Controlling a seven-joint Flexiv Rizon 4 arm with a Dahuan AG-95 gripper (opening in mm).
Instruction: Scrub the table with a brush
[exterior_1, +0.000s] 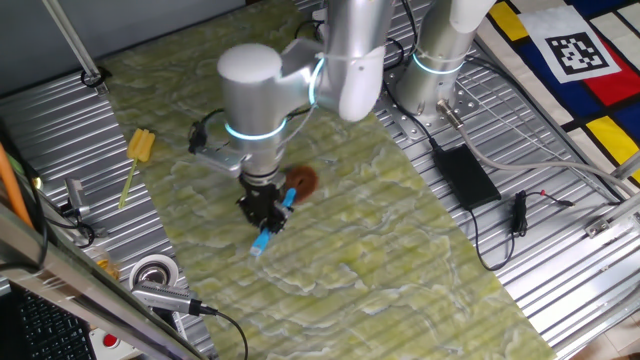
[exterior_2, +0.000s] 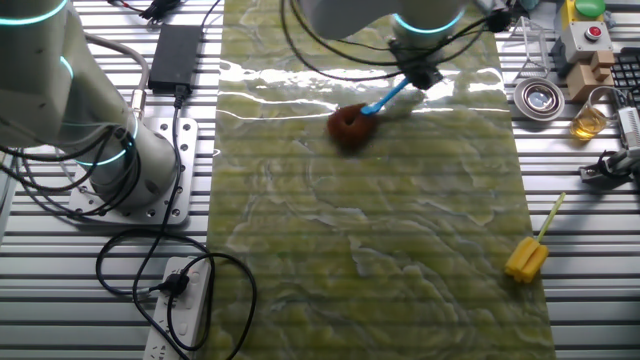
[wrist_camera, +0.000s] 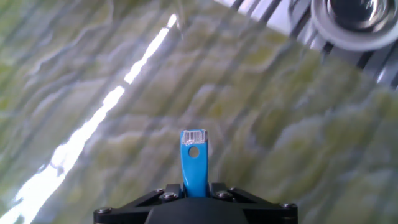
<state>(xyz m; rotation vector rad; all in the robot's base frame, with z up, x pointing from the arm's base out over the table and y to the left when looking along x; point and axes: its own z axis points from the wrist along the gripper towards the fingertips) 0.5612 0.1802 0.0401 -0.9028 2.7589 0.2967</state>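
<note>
The brush has a light-blue handle (exterior_1: 266, 238) and a reddish-brown bristle tuft (exterior_1: 301, 181) resting on the green-yellow marbled table (exterior_1: 400, 260). My gripper (exterior_1: 266, 210) is shut on the handle, bristles behind it, the handle end sticking out toward the front. In the other fixed view the tuft (exterior_2: 348, 124) sits on the table (exterior_2: 380, 240) with the handle (exterior_2: 385, 99) slanting up to the gripper (exterior_2: 418, 78). In the hand view the handle (wrist_camera: 194, 163) with a barcode label pokes out between the shut jaws of the gripper (wrist_camera: 195, 190).
A yellow brush (exterior_1: 137, 152) lies on the table's left edge, also visible in the other fixed view (exterior_2: 529, 253). A metal bowl (exterior_1: 153, 272) and tools sit on the ribbed metal. A black power brick (exterior_1: 465, 173) with cables lies right. A second arm's base (exterior_2: 120, 150) stands nearby.
</note>
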